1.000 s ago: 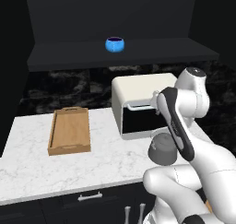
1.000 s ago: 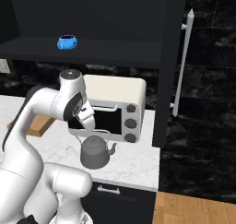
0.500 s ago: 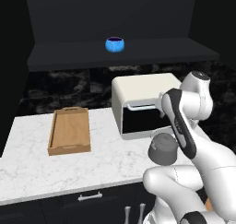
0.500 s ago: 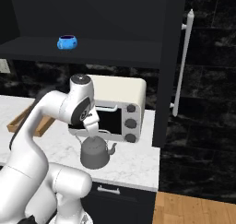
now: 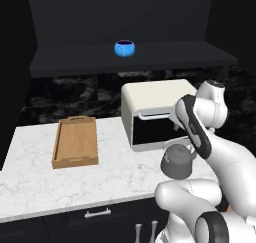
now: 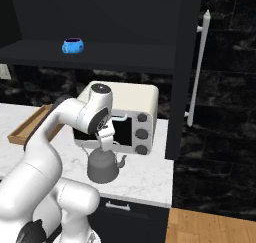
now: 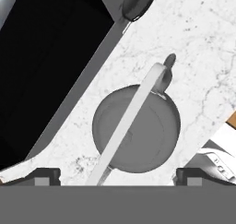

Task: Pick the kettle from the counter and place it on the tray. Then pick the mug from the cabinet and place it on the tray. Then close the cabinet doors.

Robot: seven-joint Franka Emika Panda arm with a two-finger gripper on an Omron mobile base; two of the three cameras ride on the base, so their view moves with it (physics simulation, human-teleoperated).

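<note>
The dark-grey kettle (image 5: 177, 162) (image 6: 103, 167) stands on the white counter (image 5: 30, 177) in front of the toaster oven. My gripper (image 6: 106, 142) (image 7: 117, 177) hangs just above it, pointing down, open, with a fingertip on either side of the kettle (image 7: 143, 140) and its arched handle running between them. Nothing is held. The wooden tray (image 5: 75, 147) (image 6: 30, 127) lies empty to the left on the counter. Up on the dark shelf of the open cabinet (image 5: 75, 57) sits the blue mug (image 5: 124, 48) (image 6: 73, 45). One black cabinet door (image 6: 220, 87) with a long silver handle stands open at the right.
A cream toaster oven (image 5: 155, 112) (image 6: 125, 117) with a dark glass door stands right behind the kettle, its knobs on the right side of its front. Dark drawers with silver handles (image 5: 97, 213) run below the counter. Wooden floor (image 6: 210, 227) shows at the right.
The arm has swung a little to the right and the hand has sunk closer over the kettle. The jaws have stayed open. Kettle, tray and mug have not moved.
</note>
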